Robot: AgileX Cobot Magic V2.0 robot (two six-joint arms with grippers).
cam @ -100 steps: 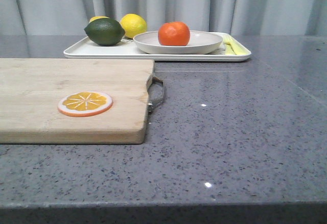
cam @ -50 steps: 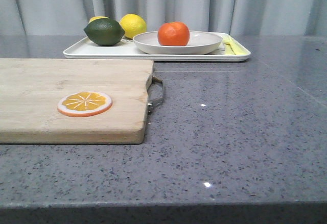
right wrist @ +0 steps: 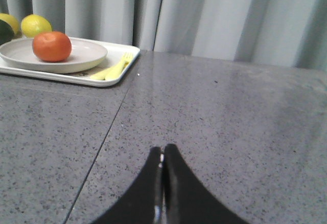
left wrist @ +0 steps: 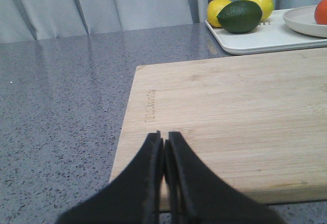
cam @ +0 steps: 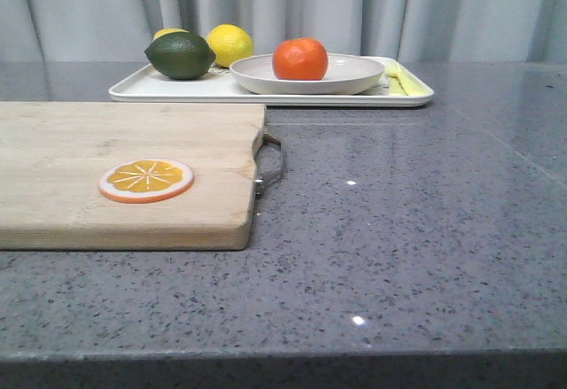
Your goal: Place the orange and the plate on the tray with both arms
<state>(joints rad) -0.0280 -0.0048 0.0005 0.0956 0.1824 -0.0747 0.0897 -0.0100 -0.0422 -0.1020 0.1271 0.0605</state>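
- orange (cam: 300,58) sits in the plate (cam: 354,76), plate sits on the tray (cam: 133,90), upper centre of the front view. Task looks done from how things lie.
- left gripper (left wrist: 164,138): jaws pressed together, holding nothing, low over the near edge of the cutting board (left wrist: 230,122).
- right gripper (right wrist: 163,152): jaws closed, empty, over bare countertop (right wrist: 230,122), well apart from the tray.
- neither arm shows in the front view.
- risks, my read:
  - orange is loose in a shallow plate; any knock to tray or plate could roll it out.
  - plate looks close to the tray's front rim; a nudge could ride it up on the rim.
  - left gripper is low over the board; a forward sweep could shove the board toward the tray.
- hard to see:
  - third fruit behind the lime (cam: 181,55) and lemon (cam: 230,43), mostly hidden.
  - yellow fork (right wrist: 116,66) partly tucked behind the plate.
  - tray's far edge and any print are covered.
  - orange slice (cam: 146,180) lies on the board, lower left, untouched.
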